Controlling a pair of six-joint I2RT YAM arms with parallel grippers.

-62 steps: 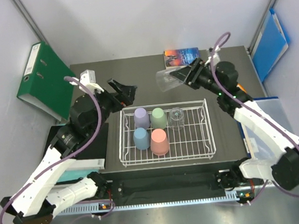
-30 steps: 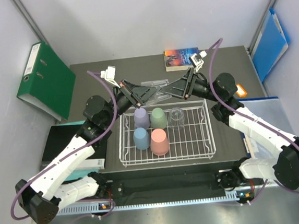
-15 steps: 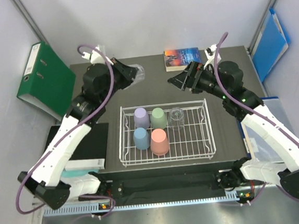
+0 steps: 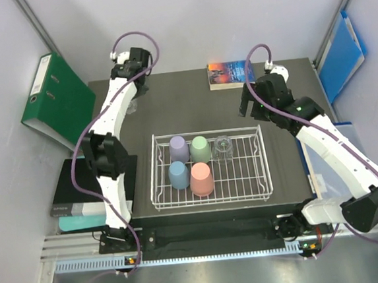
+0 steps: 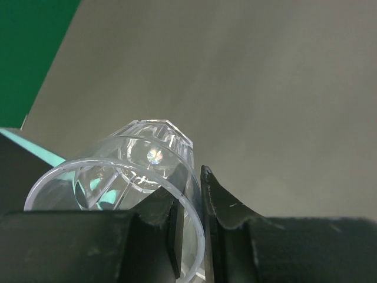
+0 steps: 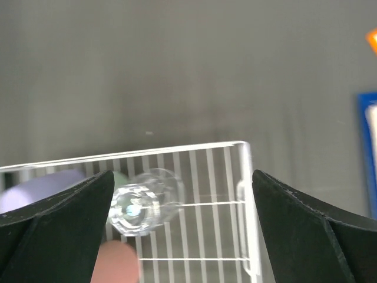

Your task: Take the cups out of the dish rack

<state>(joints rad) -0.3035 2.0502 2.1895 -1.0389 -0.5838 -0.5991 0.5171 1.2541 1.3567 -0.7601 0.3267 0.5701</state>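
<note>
Dark grey table (image 4: 193, 111).
White wire-grid dish rack (image 4: 214, 201), centre.
Right gripper (image 6: 183, 175): over the rack's far right corner, jaws spread wide, holding nothing.
Left gripper (image 5: 188, 188): well beyond the rack's far left corner, nearly closed.
Matte plastic tumblers in the rack:
- Lavender tumbler (image 4: 179, 147) and sage green tumbler (image 4: 200, 148), far row.
- Light blue tumbler (image 4: 178, 174) and salmon pink tumbler (image 4: 201, 179), near row.

Small clear glass cup (image 4: 223, 146): in the rack, right of green.
Second clear glass cup (image 5: 147, 159): pinched by its wall in the left gripper.
</note>
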